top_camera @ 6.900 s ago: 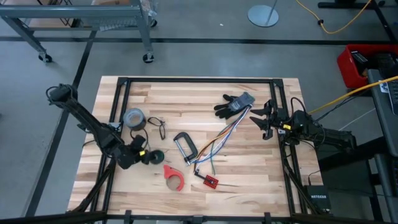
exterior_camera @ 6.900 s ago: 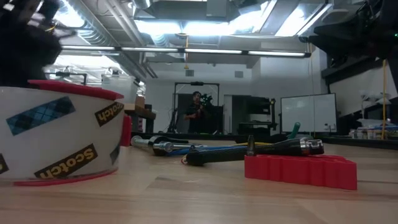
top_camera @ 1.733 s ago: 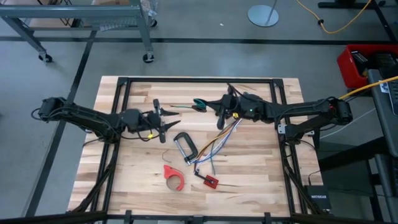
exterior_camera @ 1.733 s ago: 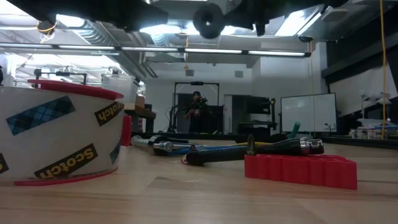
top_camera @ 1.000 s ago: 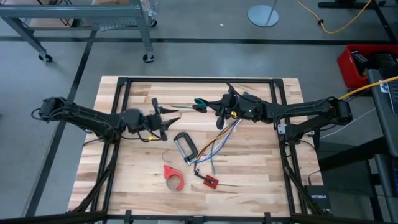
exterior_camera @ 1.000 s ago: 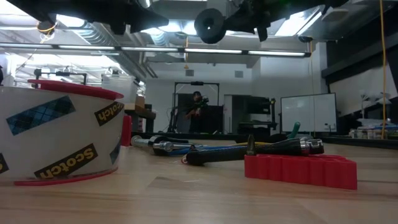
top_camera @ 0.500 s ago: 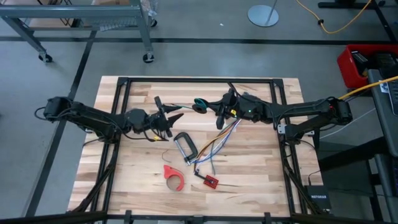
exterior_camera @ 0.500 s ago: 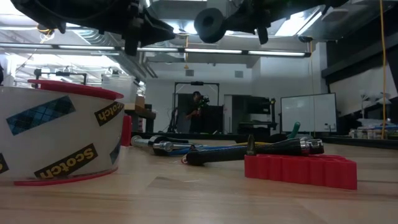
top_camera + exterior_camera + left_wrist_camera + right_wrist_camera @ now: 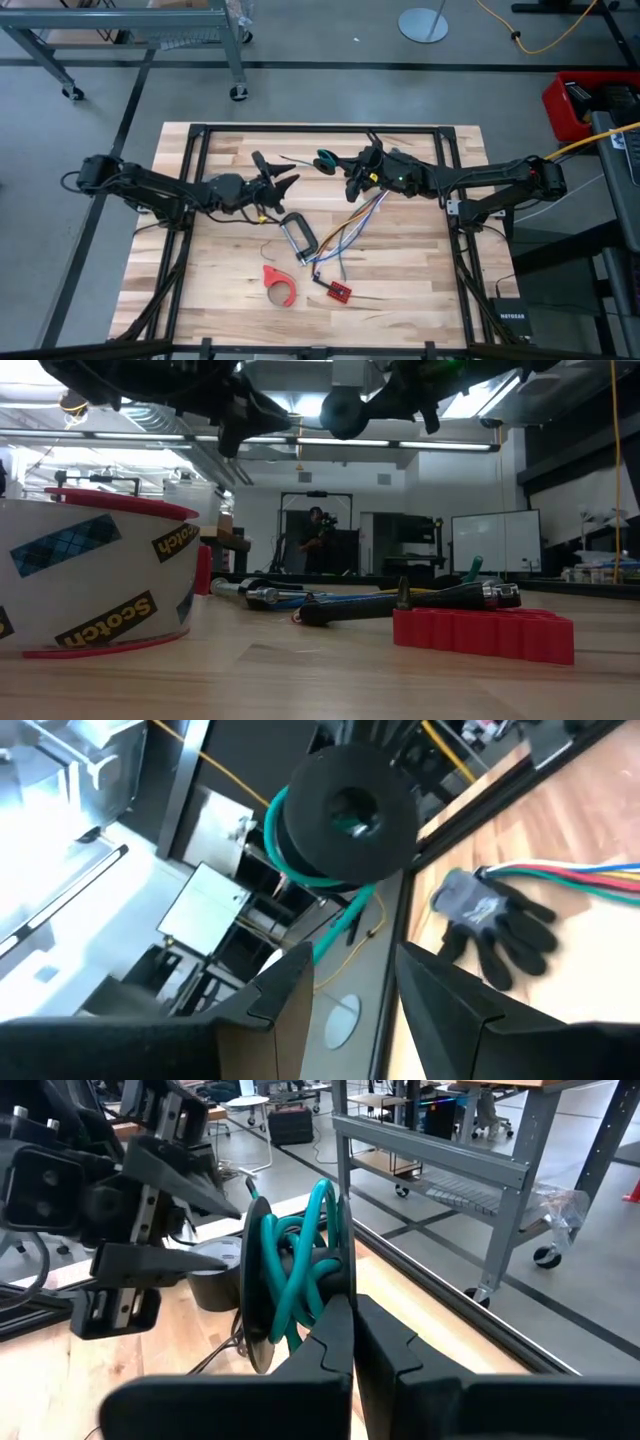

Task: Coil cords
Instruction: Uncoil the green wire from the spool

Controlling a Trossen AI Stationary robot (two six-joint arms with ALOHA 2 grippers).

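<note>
the cord (image 9: 296,1275) is mostly wound up. it sits as a small black round coil with green loops in the middle, held up in the air over the far middle of the bench (image 9: 400,290). the right hand (image 9: 352,178) has its fingers clamped together on the edge of the coil. a short green tail (image 9: 296,159) sticks out of the coil toward the left arm.

the left hand (image 9: 284,183) hangs just beside the coil with its fingers apart, holding nothing.

so the winding looks nearly done. what is left, i think, is to tuck in that loose tail and put the coil down. the grey glove (image 9: 490,920) and the bundle of colored wires (image 9: 345,230) lie on the bench, untouched.
</note>
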